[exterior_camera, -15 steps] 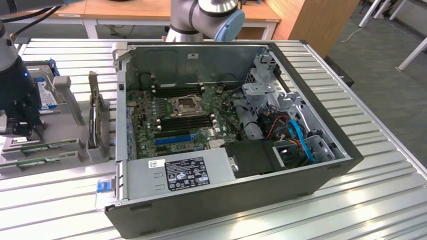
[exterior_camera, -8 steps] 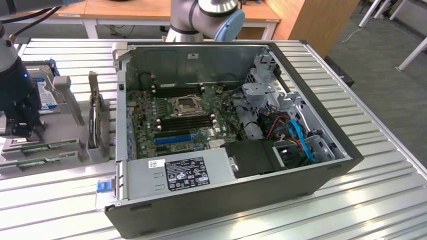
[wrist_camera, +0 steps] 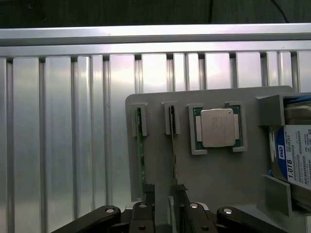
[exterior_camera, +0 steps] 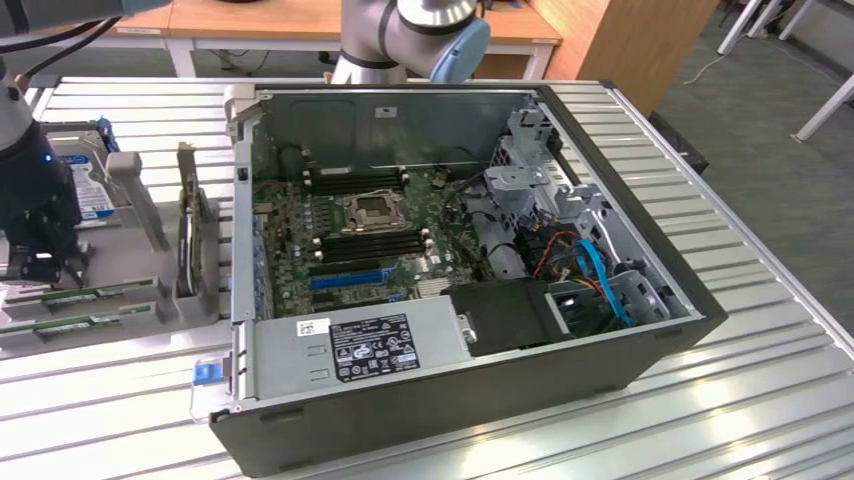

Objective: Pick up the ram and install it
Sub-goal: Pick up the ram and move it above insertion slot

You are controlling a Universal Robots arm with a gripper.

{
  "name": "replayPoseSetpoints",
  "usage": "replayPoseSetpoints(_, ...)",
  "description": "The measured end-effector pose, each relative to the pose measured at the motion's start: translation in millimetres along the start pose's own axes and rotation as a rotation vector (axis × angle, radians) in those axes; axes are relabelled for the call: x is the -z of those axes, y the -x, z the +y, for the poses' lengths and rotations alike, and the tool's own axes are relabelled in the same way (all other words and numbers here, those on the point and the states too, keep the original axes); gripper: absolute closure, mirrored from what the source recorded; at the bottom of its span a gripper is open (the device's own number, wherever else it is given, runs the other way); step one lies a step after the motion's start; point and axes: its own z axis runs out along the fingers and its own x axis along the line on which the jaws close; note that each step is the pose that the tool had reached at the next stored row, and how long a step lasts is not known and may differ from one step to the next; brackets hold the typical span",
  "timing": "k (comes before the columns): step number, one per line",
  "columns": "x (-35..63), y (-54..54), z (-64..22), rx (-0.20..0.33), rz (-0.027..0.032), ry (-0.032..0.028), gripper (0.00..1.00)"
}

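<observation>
Hand point(wrist_camera: 164, 190) apart, empty — ram point(wrist_camera: 172, 119) on edge just ahead, long axis running straight away, in line with the gap.

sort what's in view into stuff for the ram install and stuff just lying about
For the job:
ram stick in the grey holder, nearest the open hand
second ram stick beside it
open computer case with its motherboard

Just lying about:
processor chip
hard drive
</observation>
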Motion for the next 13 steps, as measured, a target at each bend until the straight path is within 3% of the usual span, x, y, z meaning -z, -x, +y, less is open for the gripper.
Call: replayPoseSetpoints(13, 0.2, -13.6, -0.7, 0.000, 0.0001, 0.0001, 0.70)
